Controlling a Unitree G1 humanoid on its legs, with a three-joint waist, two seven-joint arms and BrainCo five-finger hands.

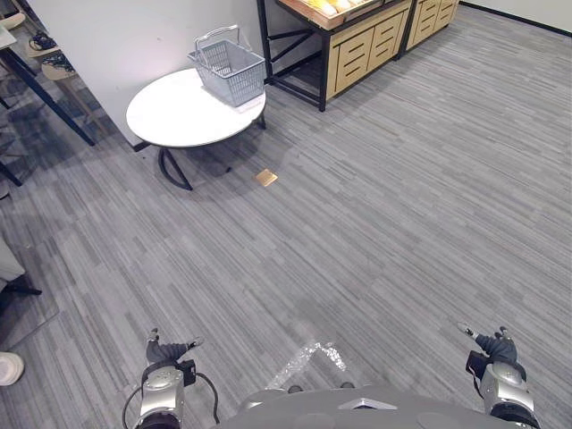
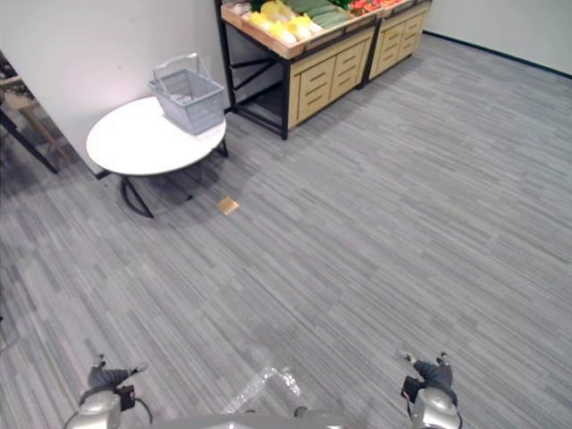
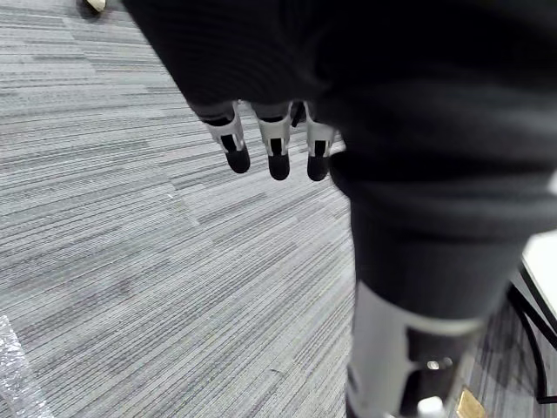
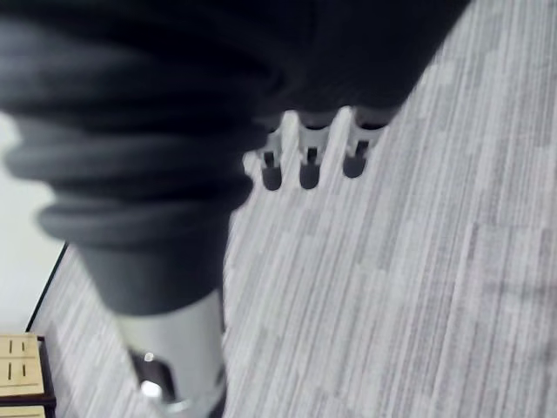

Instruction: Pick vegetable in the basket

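While left hand (image 3: 277, 148) and right hand (image 4: 306, 158) hang open-fingered, empty, nothing is picked.
Grey wire basket (image 1: 230, 67) tops round white table (image 1: 170, 121); yellow and green vegetables (image 2: 279, 20) untouched on wooden shelf (image 2: 329, 64).

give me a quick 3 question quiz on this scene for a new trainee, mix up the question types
1. True or false: the grey mesh-walled plastic basket stands on the round white table.
2. Where are the yellow and green vegetables? A in the basket; B on the wooden display stand with drawers; C on the table.
3. What do the left hand and right hand hold?
Key: 1 true; 2 B; 3 nothing, both hang low at the robot's sides with relaxed fingers.
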